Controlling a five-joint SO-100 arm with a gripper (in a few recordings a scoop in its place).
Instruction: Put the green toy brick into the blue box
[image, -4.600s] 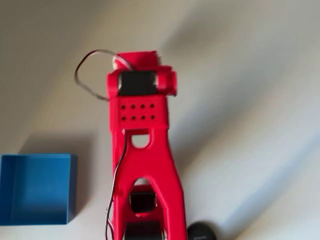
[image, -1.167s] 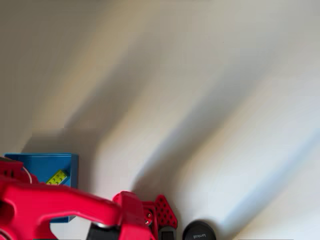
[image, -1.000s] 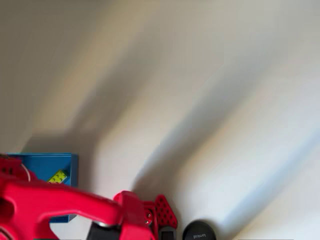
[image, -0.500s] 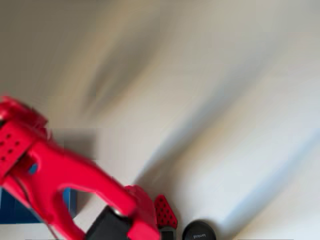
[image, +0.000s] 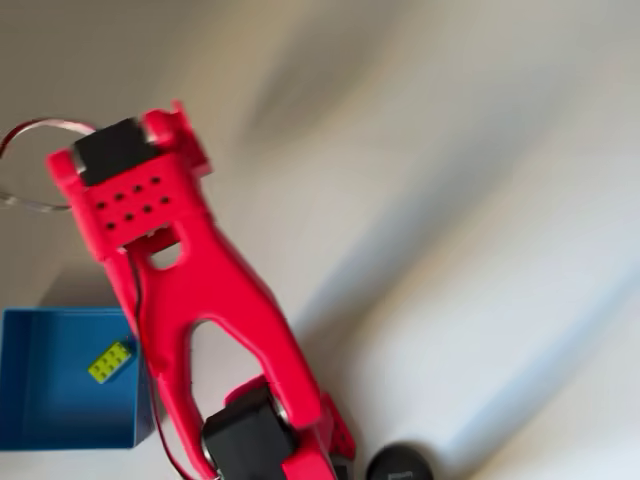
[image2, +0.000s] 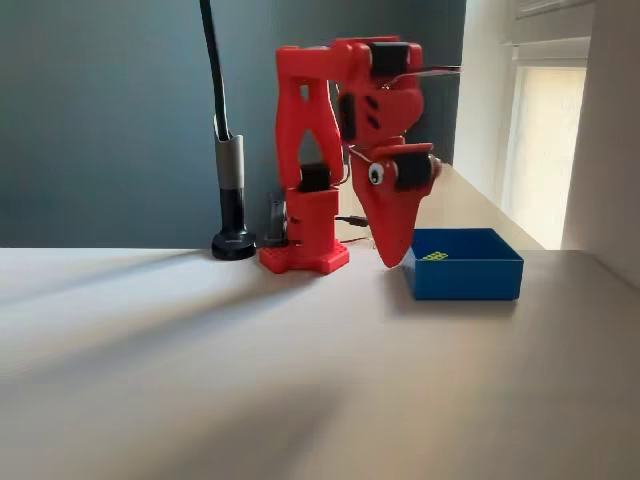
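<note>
The small lime-green studded plastic brick (image: 110, 361) is seen lying inside the square blue plastic box (image: 40, 425), lower left of the overhead view. The red gripper (image2: 390, 255), raised beside the box, appears closed and empty. A low swing could nudge the box.

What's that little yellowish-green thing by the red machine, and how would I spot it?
Find the tall red robot arm standing on the pale table. Beside its base, to the right in the fixed view, sits a low square blue box. Lying inside, near the wall closest to the arm, is the green toy brick: small, lime-green, with studs on top, the box's sole content.
</note>
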